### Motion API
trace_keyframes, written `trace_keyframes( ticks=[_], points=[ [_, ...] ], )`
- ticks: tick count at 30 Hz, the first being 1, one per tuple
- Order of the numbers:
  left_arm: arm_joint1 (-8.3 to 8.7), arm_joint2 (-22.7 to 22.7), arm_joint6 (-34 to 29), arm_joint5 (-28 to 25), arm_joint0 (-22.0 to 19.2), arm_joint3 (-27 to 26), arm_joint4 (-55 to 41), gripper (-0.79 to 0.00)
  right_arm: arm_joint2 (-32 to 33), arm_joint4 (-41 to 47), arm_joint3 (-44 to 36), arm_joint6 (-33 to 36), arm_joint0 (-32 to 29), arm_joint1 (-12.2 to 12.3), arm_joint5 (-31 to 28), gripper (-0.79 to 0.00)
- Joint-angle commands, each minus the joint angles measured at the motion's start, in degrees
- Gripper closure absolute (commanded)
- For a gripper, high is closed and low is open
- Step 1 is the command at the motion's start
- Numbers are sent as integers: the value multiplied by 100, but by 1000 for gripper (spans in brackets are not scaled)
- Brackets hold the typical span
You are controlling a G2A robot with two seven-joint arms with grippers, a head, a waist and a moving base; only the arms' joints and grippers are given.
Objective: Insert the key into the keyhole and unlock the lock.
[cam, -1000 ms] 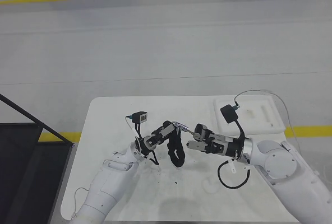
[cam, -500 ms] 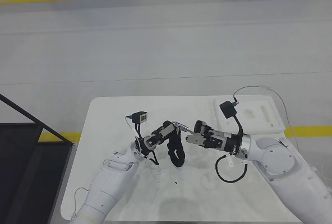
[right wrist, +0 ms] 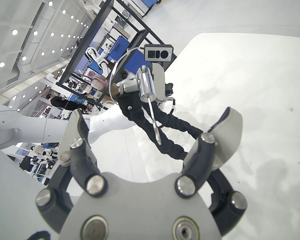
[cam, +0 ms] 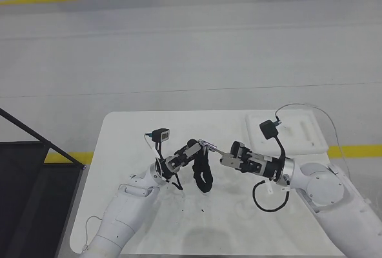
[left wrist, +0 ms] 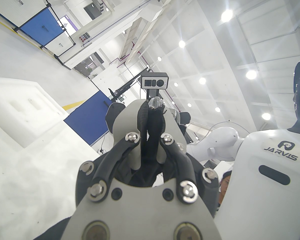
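One step looked done: the thin flat metal key [right wrist: 153,121] sat in the keyhole [right wrist: 147,97] of the shiny chrome lock [right wrist: 146,86], which the left gripper [left wrist: 151,116] clamped at its black cloth-covered cable [right wrist: 170,138]. The right gripper [right wrist: 153,119] stood open before the lock, fingers [right wrist: 227,123] either side of the key, not touching; I judged that turning remained

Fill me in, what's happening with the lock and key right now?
The left gripper is shut on the black cable lock, holding it over the table with its chrome cylinder towards the right gripper. The key sticks out of the keyhole at the cylinder's end. The right gripper is open, its fingers spread to either side of the key and not touching it. Whether the key has been turned cannot be told.
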Motion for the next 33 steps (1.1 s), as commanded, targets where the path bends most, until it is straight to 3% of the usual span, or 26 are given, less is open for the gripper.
trace_keyframes(
  ticks=[1,10,21,33],
  points=[
    [0,0,0,0,0,0,0,0,85,-5,-69,41,-117,18,-5,-785],
    [0,0,0,0,0,0,0,0,242,-114,-521,165,-526,61,-66,-785],
    [0,0,0,0,0,0,0,0,247,-223,-697,176,-576,55,46,-785],
    [0,0,0,0,0,0,0,0,457,-224,-739,82,-604,59,575,-785]
  ],
)
